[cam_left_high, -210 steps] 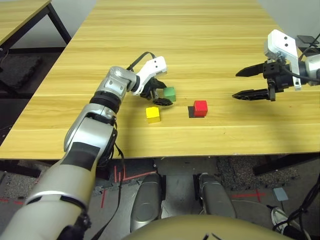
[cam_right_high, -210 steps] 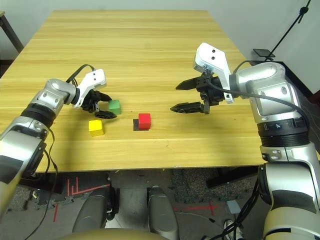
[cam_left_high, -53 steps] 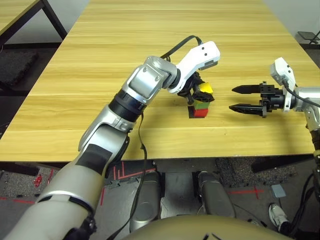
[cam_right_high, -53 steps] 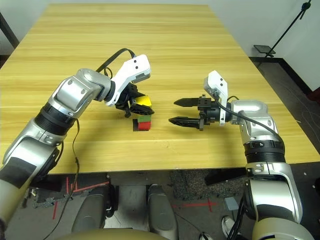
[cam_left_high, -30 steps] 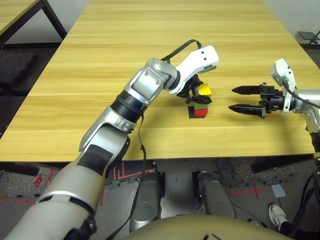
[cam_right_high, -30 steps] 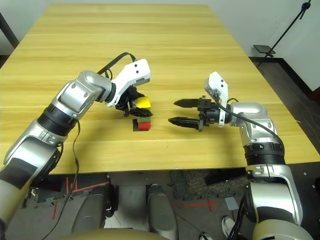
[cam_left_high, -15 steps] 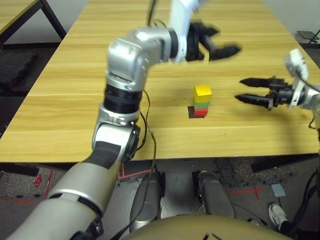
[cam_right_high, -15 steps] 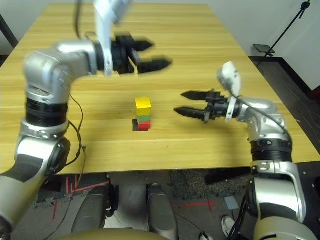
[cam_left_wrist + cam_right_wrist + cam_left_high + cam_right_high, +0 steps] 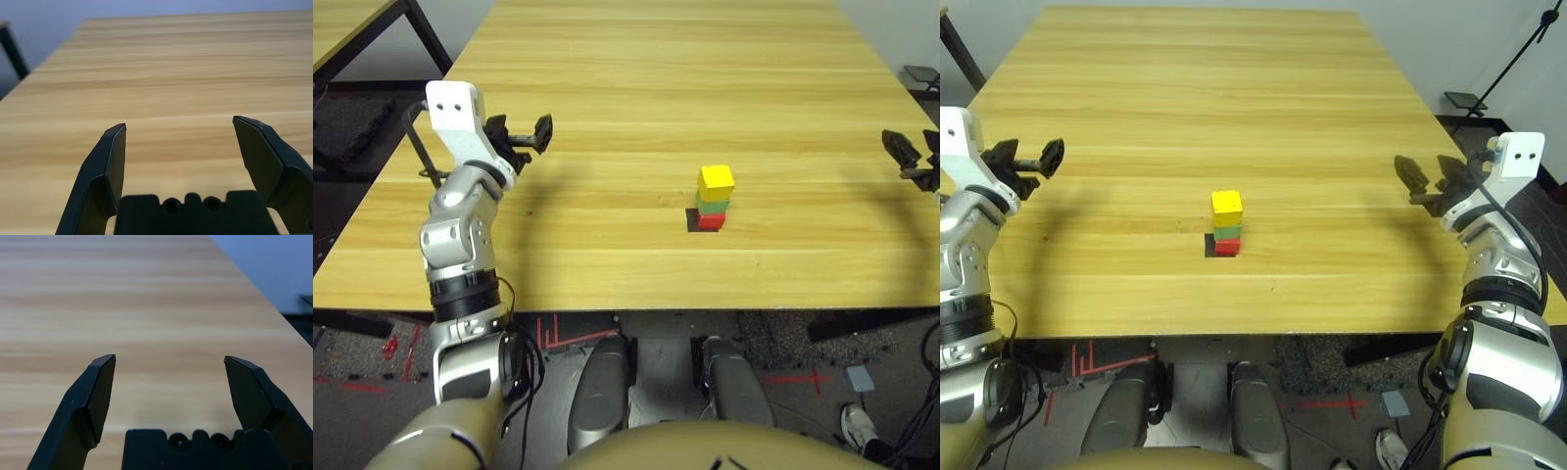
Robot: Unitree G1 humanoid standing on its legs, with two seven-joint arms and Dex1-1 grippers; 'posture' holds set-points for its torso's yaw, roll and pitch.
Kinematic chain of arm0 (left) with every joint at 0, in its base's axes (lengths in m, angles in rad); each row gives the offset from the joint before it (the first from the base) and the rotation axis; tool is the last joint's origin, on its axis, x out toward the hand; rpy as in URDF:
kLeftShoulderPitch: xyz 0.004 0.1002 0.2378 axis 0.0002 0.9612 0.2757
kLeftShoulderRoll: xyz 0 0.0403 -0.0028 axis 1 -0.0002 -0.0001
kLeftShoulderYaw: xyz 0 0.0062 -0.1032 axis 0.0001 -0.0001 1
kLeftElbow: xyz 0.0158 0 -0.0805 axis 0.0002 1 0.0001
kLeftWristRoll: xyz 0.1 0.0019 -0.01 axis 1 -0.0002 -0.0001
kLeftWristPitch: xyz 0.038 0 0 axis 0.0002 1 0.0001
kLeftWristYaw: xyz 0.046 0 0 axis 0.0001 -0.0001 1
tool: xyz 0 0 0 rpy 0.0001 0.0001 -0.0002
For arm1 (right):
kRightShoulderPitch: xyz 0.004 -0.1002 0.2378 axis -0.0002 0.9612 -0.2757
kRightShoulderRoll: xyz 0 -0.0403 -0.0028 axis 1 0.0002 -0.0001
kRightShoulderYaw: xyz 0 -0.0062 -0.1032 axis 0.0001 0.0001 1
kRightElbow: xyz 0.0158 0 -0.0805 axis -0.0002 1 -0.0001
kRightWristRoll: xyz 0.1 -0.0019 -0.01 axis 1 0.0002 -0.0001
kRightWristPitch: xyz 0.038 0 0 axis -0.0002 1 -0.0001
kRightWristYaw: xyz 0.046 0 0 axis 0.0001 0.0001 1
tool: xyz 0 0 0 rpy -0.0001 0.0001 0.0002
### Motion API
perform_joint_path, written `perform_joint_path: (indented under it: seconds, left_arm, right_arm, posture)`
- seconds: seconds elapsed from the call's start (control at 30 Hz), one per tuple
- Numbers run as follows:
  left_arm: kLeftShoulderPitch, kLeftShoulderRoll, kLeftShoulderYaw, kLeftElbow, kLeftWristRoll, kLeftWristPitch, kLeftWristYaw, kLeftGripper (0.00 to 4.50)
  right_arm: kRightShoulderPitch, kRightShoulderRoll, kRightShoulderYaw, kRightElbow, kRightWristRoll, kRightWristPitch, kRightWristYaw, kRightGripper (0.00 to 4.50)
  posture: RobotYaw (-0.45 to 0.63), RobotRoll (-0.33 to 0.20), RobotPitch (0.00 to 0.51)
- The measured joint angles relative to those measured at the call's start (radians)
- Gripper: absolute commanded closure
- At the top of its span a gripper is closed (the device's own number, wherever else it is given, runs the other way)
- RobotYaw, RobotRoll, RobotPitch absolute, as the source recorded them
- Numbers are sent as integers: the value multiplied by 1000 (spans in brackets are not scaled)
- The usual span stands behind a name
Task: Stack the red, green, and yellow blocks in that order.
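Observation:
A three-block stack stands near the middle of the table: the red block (image 9: 711, 221) at the bottom, the green block (image 9: 712, 203) on it, the yellow block (image 9: 717, 179) on top, turned slightly askew. My left gripper (image 9: 523, 136) hovers open over the table's left edge, far from the stack, with nothing between its fingers (image 9: 111, 161). At the table's right edge my right gripper (image 9: 1425, 179) is open and empty too, its fingers (image 9: 98, 391) spread wide over bare wood.
A flat black square patch (image 9: 692, 219) lies on the wooden table (image 9: 636, 88) against the stack's left side. Another wooden table (image 9: 352, 24) stands at the far left. The floor below the front edge shows red tape marks.
Both arms have pulled back fast, the left from above the stack to the left edge, the right out to the right edge. The stack has stayed in place.

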Motion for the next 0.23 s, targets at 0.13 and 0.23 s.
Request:
perform_joint_path:
  seconds: [0.13,0.23]
  left_arm:
    - [49,4,-9,73,27,-132,41,41]
    - [78,13,-10,99,33,-166,60,41]
  right_arm:
    - [0,-2,-3,25,-15,-4,-25,0]
    - [0,-8,-5,33,-20,-4,-34,0]
  posture:
    - [156,-91,105]
    - [154,-91,102]
